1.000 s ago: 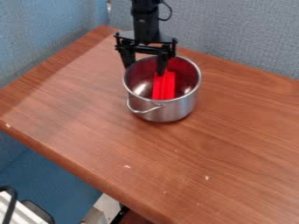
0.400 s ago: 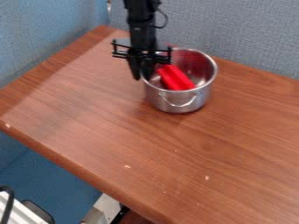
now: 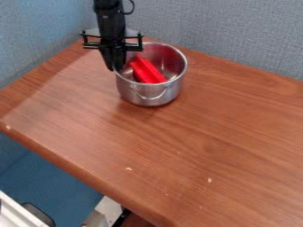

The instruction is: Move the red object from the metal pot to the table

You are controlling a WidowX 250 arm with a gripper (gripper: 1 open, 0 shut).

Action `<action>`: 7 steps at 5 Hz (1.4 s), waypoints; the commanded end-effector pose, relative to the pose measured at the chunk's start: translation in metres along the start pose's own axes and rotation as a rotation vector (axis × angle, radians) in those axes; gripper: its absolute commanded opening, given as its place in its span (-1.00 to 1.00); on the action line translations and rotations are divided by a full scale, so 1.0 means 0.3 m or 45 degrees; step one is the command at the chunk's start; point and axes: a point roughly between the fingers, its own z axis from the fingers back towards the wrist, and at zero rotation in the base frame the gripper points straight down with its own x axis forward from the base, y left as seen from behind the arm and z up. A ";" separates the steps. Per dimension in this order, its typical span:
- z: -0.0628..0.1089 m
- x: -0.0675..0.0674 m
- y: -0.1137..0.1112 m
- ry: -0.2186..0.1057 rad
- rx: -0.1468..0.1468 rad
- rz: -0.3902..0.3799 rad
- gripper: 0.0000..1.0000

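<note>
The metal pot (image 3: 151, 90) stands on the table (image 3: 178, 155) near its back left part. The red object (image 3: 145, 69) lies slanted inside the pot, leaning on the inner wall. My gripper (image 3: 115, 63) points straight down at the pot's left rim. Its dark fingers are drawn together and appear shut on that rim, outside the red object. The fingertips are partly hidden by the rim.
A blue wall runs behind the table. The table's left corner (image 3: 5, 118) and front edge (image 3: 106, 191) drop off to the floor. Bare wood stretches to the right and front of the pot.
The gripper went from open over the pot to shut at its rim. It then moved left in the picture, and the pot with the red object inside slid left with it.
</note>
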 end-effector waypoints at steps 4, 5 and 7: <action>0.073 0.068 0.140 -0.137 -0.004 0.191 -1.00; 0.058 0.091 0.160 -0.136 -0.010 0.208 -1.00; 0.056 0.102 0.153 -0.111 -0.033 0.214 -1.00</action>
